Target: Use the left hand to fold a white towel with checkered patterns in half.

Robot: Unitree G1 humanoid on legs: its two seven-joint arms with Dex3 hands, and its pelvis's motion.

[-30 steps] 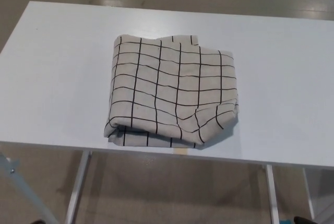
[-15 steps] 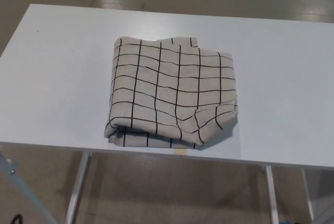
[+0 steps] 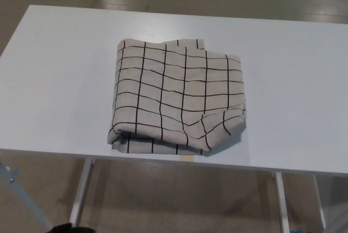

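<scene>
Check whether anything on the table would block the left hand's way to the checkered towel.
Nothing visible does. The towel lies alone on the white table, already folded over, with bare tabletop on every side but the near one. Neither hand is clearly in view, so only the table can be judged, not the left hand's own path.

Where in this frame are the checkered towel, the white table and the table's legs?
checkered towel (image 3: 176,97), head view, middle of its top layer.
white table (image 3: 60,81), head view, bare top left of the towel.
table leg (image 3: 81,192), head view, left leg below the near edge.
</scene>
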